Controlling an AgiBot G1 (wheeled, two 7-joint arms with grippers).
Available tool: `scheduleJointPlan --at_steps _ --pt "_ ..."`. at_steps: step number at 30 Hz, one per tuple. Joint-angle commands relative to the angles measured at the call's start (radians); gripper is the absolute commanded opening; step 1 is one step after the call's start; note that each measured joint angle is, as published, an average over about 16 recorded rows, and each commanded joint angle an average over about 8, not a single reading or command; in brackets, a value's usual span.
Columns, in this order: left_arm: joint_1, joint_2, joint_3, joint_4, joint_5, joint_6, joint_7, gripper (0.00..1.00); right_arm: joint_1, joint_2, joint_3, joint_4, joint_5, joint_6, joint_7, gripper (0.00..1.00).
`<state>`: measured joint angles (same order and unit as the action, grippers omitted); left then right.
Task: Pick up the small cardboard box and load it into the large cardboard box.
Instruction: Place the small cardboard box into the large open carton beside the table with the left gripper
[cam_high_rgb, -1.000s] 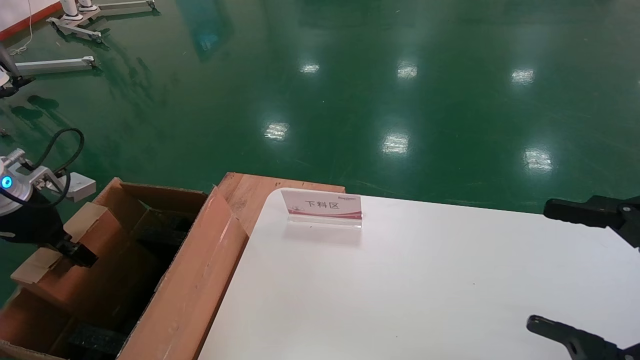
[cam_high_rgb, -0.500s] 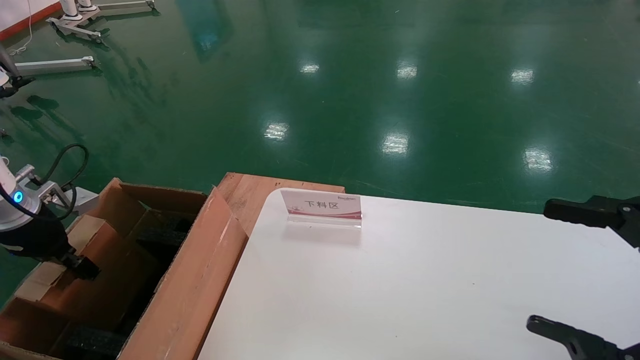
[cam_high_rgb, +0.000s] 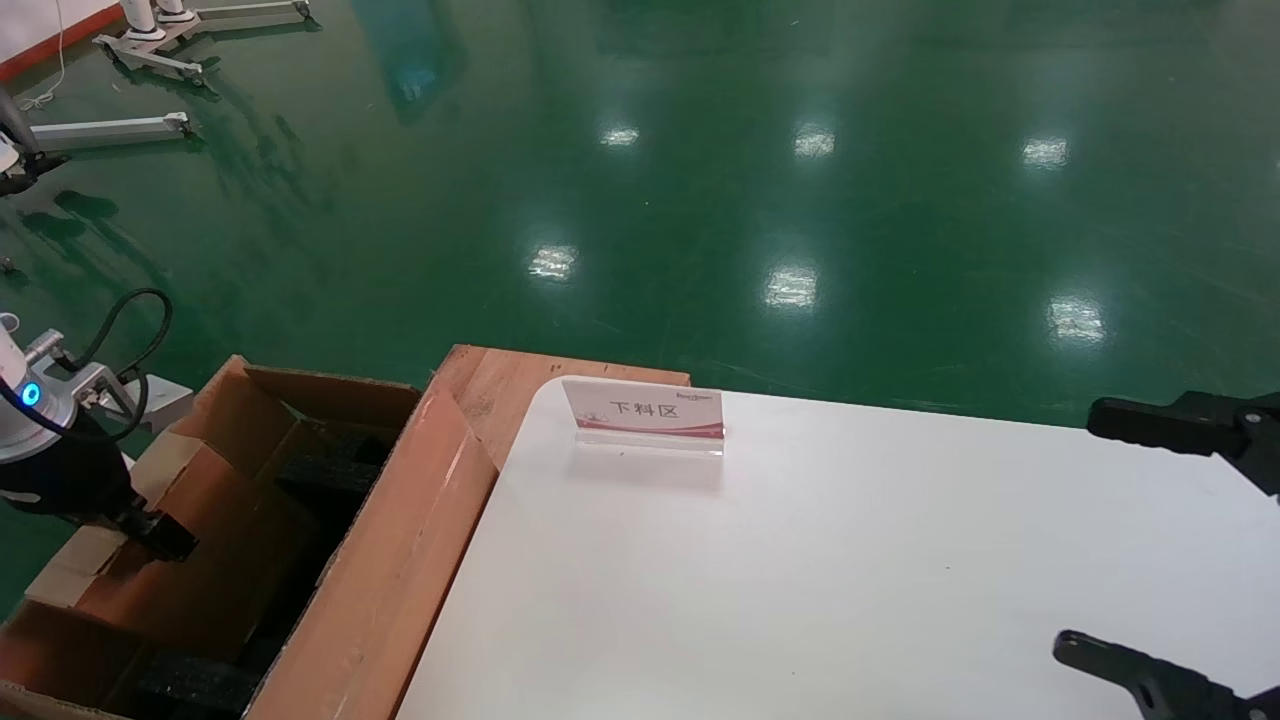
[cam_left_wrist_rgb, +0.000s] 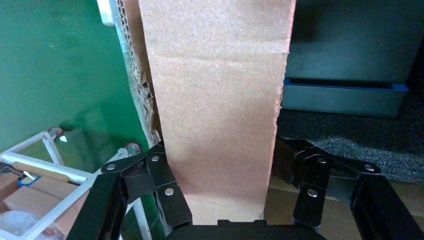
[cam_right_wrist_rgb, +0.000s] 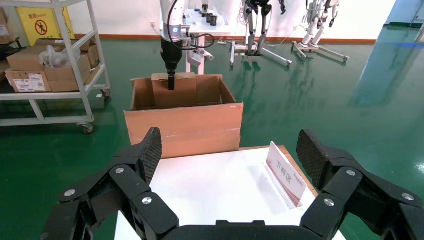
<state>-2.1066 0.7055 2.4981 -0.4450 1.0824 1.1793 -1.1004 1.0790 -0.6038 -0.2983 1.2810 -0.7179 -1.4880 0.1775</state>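
So the left gripper (cam_high_rgb: 160, 535) is letting go of the small cardboard box (cam_high_rgb: 190, 560), fingers (cam_left_wrist_rgb: 167, 192) opening on both sides of it; the box sits low inside the large cardboard box (cam_high_rgb: 390, 570) on the floor just beside the white table (cam_high_rgb: 800, 580), over the black foam blocks (cam_high_rgb: 190, 685); right gripper (cam_right_wrist_rgb: 227, 157) is parked over the table's right side, jaws spread wide with nothing in them; a little sign (cam_high_rgb: 645, 415) stands near the table's far edge.
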Motion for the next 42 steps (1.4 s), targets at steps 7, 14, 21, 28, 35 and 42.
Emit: scheduleJointPlan --at_steps 7,14,21,28,35,42 --pt "-0.003 0.000 0.001 -0.004 0.003 0.000 0.001 1.00 0.000 0.000 0.000 0.000 0.000 0.000 0.000 1.00" --pt "-0.004 0.000 0.002 -0.006 0.005 0.000 0.002 1.00 0.000 0.000 0.000 0.000 0.000 0.000 0.000 1.00" --pt "-0.008 0.000 -0.002 -0.008 0.002 -0.005 0.005 1.00 0.000 0.000 0.000 0.000 0.000 0.000 0.000 1.00" --pt "-0.071 -0.009 -0.027 -0.072 -0.002 -0.049 0.071 1.00 0.000 0.000 0.000 -0.001 0.000 0.000 0.000 1.00" --pt "-0.211 -0.062 -0.070 -0.236 -0.002 -0.116 0.160 1.00 0.001 0.000 -0.001 -0.001 0.001 0.000 -0.001 1.00" --pt "-0.359 -0.163 -0.118 -0.472 0.004 -0.198 0.220 1.00 0.001 0.000 -0.001 -0.001 0.001 0.000 -0.001 1.00"
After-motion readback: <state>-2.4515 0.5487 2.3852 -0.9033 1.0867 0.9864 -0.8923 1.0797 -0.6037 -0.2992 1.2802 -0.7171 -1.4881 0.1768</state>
